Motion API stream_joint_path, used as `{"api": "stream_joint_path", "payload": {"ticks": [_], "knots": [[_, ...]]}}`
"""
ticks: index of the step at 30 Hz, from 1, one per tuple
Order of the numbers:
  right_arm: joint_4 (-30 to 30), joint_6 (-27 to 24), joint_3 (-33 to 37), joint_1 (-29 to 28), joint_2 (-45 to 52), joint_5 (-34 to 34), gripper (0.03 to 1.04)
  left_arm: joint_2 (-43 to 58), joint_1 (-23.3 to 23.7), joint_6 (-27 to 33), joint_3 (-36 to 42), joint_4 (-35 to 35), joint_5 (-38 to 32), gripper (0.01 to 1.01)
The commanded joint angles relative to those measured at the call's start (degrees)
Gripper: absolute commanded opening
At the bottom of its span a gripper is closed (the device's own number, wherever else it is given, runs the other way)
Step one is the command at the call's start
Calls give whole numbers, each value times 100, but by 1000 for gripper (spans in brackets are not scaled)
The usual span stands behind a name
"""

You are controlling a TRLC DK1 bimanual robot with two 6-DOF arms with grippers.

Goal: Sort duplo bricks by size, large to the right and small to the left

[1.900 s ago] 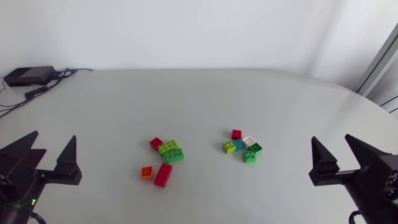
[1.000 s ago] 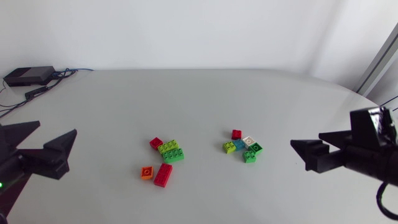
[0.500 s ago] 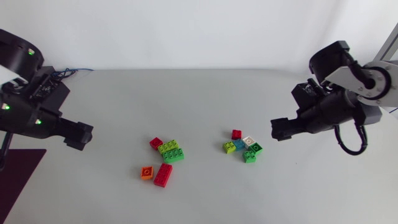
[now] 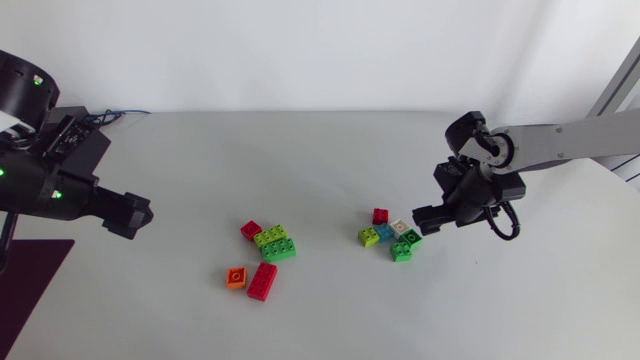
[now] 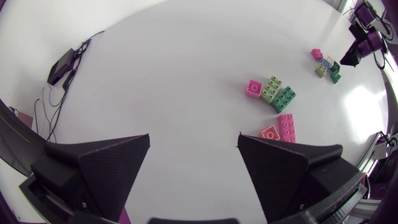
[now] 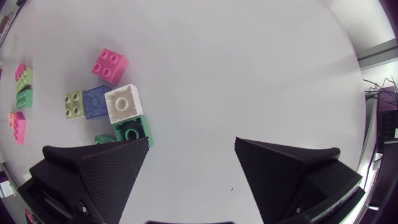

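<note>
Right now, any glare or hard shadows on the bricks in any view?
Head view: even light, only soft shadows under the bricks, no glare on them. Left wrist view: one bright glare patch on the table, on bare surface and off every brick. Right wrist view: the white brick is not washed out, with just a faint shadow beside it.

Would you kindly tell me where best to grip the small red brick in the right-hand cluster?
Take the small red brick by two opposite side walls, coming straight down from above. It lies flat, studs up, and seems slightly apart from the white brick and blue brick, so the open right claw should fit around it.
</note>
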Motion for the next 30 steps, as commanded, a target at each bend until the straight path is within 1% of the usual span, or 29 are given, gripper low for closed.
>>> {"api": "stream_joint_path", "payload": {"ticks": [1,4,11,16,23,26,30], "knots": [[63,-35,307,25,224,36,998,-15,91,127,-106,41,67,987],[37,-35,500,-10,505,36,998,-15,108,145,-194,111,67,987],[63,-8,456,166,698,36,998,-23,91,154,-282,147,67,987],[98,-43,324,60,812,53,998,-50,82,162,-388,190,67,987],[98,-228,148,-247,777,44,998,-50,64,162,-476,296,85,987],[151,-246,-71,-133,698,53,998,-41,47,162,-537,331,111,987],[160,-166,-124,95,698,44,998,-50,38,154,-572,357,111,987]]}}
